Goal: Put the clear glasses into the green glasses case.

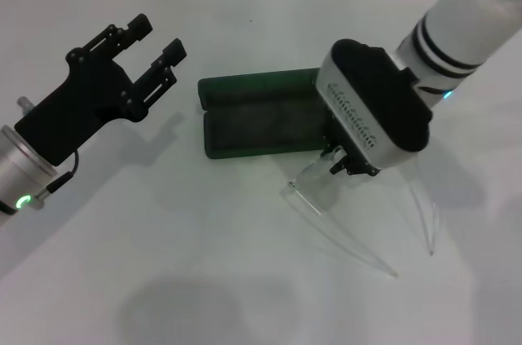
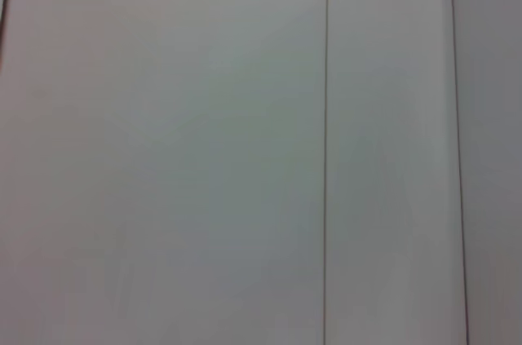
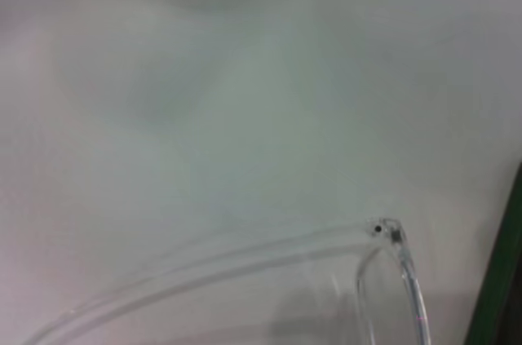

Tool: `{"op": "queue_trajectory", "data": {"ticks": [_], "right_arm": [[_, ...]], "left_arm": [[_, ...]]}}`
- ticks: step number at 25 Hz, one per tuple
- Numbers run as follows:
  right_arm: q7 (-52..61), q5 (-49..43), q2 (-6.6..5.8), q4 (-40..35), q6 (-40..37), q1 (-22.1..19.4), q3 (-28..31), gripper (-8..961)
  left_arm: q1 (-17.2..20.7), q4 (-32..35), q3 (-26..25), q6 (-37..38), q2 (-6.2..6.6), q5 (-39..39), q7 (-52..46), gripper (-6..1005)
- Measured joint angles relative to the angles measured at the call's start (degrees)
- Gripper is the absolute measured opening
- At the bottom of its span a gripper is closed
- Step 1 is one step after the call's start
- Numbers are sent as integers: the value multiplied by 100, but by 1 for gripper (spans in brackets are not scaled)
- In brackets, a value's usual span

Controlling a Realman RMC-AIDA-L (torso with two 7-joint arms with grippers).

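The right gripper (image 1: 352, 167) hides its own fingertips and the middle of the transparent, colourless plastic glasses (image 1: 314, 190), so its grip cannot be judged. Its housing also covers the three o'clock end of the open dark green oblong hard case (image 1: 261, 117). In the right wrist view, only one clear arm and hinge show, cut off at the edge.
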Motion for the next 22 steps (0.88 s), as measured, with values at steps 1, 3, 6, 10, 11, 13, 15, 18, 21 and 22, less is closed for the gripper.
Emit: {"op": "queue_trajectory", "data": {"ticks": [1,3,6,10,11,13,15,18,21,22], "right_arm": [[-16,-14,-12,-153,-102,-99,84,257],[-53,-23,-32,-432,-287,-276,301,183],[-204,-9,-41,-1030,-637,-704,965,173],[-420,383,-7,-1673,-612,-1488,1688,136],[-458,617,-3,-1764,-463,-1731,1786,110],[-499,1344,11,-1726,42,-2203,1925,110],[-502,1695,16,-1612,224,-2324,1999,109],[-504,2741,-12,-1045,269,-2391,2426,109],[-494,3400,-66,-370,-248,-2205,3162,109],[-480,3495,-99,-31,-564,-2072,3510,109]], "left_arm": [[16,0,0,2,0,1,0,581],[53,0,0,11,0,3,0,580],[110,0,0,31,0,3,0,580],[126,0,0,130,0,167,44,580],[126,0,0,179,1,217,64,580],[128,0,0,378,1,312,138,581],[106,4,0,600,6,464,224,581],[-23,9,0,906,22,855,404,577],[-208,9,0,1073,18,1114,572,574],[-208,9,0,1073,18,1114,572,574]]}}
